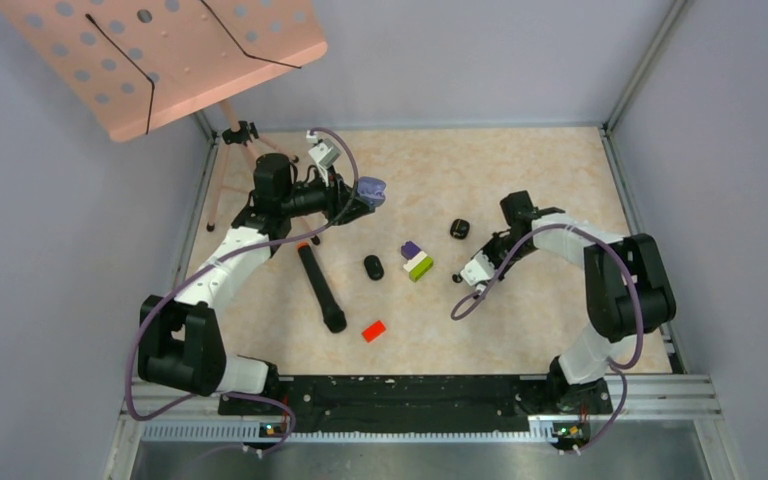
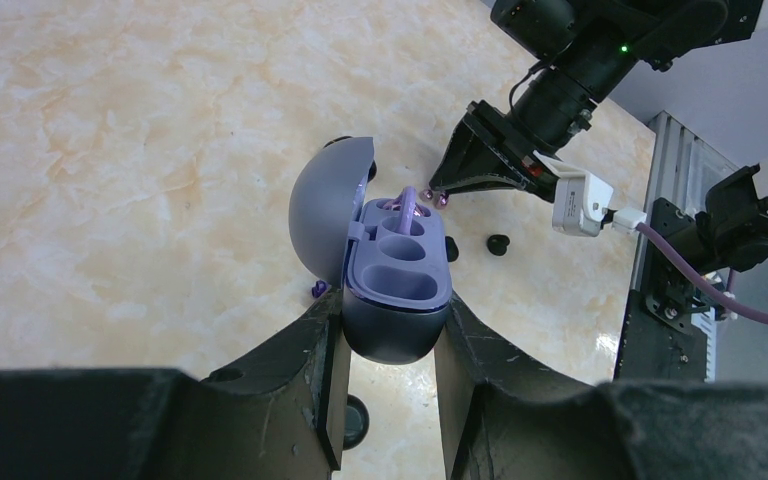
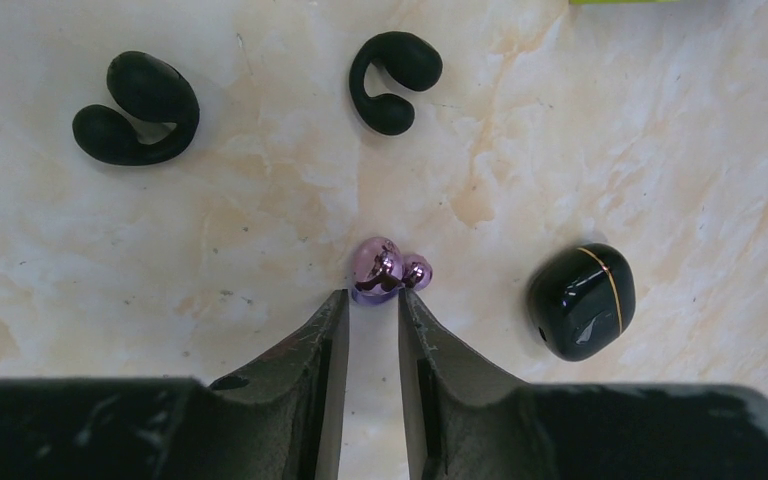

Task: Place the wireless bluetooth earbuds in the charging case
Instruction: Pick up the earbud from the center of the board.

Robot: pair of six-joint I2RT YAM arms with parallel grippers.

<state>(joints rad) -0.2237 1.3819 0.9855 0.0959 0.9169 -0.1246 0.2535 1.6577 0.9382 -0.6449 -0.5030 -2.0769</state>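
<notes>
Right jaws are standing only narrowly parted, low over the beige marbled counter (image 3: 660, 150). Their tips are touching the near edge of a glossy pale purple earbud (image 3: 385, 272) that is lying just ahead of them. So far as the right wrist view is showing, the bud is not sitting clamped between them. Left jaws are gripping the base of a lavender-grey, pebble-shaped charging case (image 2: 400, 270) from both sides and holding it clear of the counter, with its domed lid (image 2: 325, 215) hanging open to one side. Another pale purple bud (image 2: 406, 203) is apparently sitting in the far well of the case, while the near well is lying empty.

By my reading, the step in hand is picking up the loose purple earbud so that it can fill that empty well. The next move is calling for the right jaws to ease forward until the bud lies between them, then close gently, since so small and slick a thing is likely to squirt out. After that comes carrying it across to the case.

Two matte black C-shaped earbuds (image 3: 140, 110) are lying farther ahead, and a glossy black case with a gold line (image 3: 582, 300) is sitting near the purple bud, to its right.
</notes>
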